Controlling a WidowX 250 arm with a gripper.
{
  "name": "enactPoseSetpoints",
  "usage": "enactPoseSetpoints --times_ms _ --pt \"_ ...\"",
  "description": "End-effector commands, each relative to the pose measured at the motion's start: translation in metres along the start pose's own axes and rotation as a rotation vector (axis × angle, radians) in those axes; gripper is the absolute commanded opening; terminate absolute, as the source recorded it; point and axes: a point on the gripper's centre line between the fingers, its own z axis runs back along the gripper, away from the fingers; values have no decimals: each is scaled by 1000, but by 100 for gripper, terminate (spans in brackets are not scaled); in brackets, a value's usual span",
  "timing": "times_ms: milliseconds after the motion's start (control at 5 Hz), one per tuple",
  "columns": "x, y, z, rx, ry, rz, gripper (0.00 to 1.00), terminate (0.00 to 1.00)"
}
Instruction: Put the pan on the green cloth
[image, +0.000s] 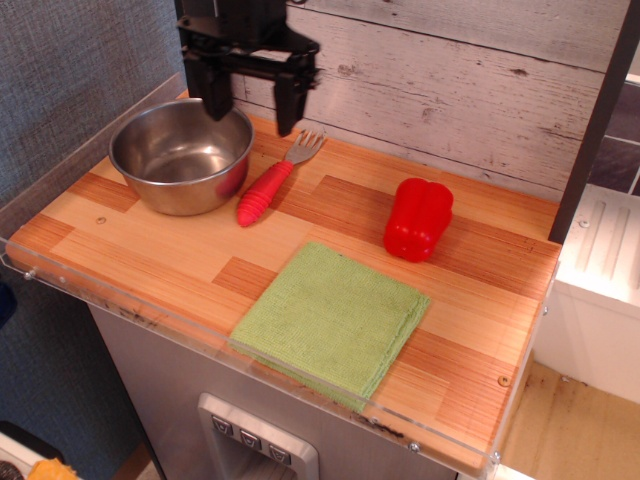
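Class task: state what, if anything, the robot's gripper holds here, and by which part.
Nothing. The gripper hangs open above the steel pan's back rim, jaws apart and empty.

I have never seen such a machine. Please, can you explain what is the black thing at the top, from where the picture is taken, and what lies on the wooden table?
The black thing is a robot arm's gripper: two fingers, open, holding nothing, hanging above the back rim of the pan. One camera looks down at the wooden table from the front. On it lie the steel pan at the left, a fork with a red handle beside it, a red pepper, and the green cloth near the front edge.
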Motion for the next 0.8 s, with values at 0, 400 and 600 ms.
enactPoseSetpoints --times_ms 0,400,600 --pt "15 5 -21 29 10 -7 100 0" --pt "22 7 -46 86 60 -25 100 0" --pt "22 9 -51 93 72 -30 0 0"
